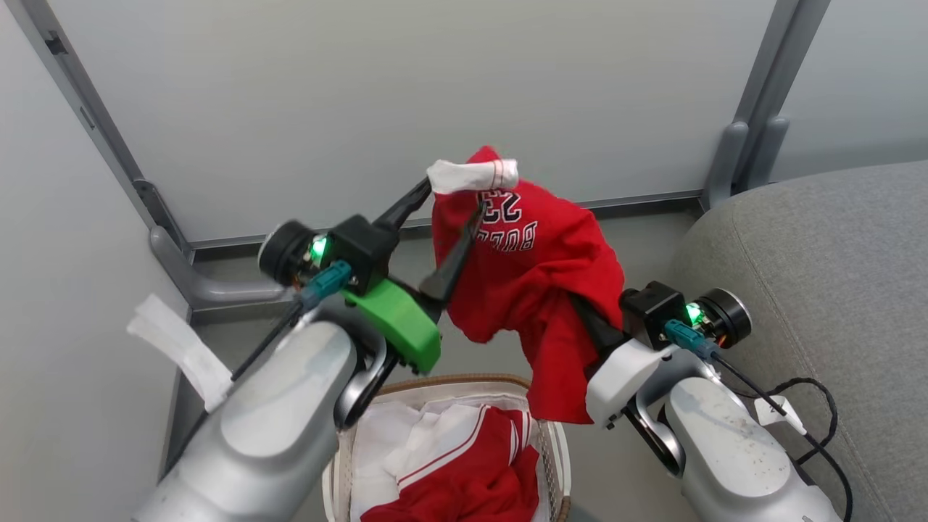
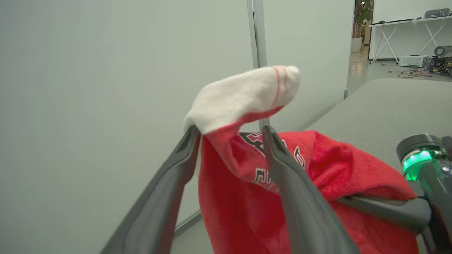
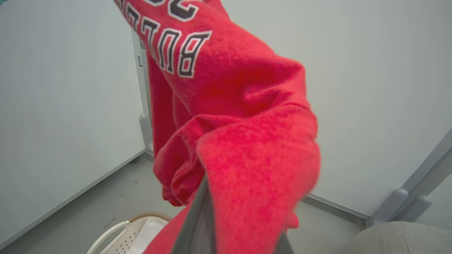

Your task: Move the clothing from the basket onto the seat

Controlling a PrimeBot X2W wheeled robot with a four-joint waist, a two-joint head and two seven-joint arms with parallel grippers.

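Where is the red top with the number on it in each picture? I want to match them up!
Head view: the soft red fleece top with a white cuff hangs in the middle.
Left wrist view: it is in the middle and lower right, cuff on top.
Right wrist view: it covers the middle, top to bottom.
Shared landmark: the big grey woven sofa cushion, on the right in the head view, on the right in the left wrist view, and in the bottom right corner of the right wrist view.
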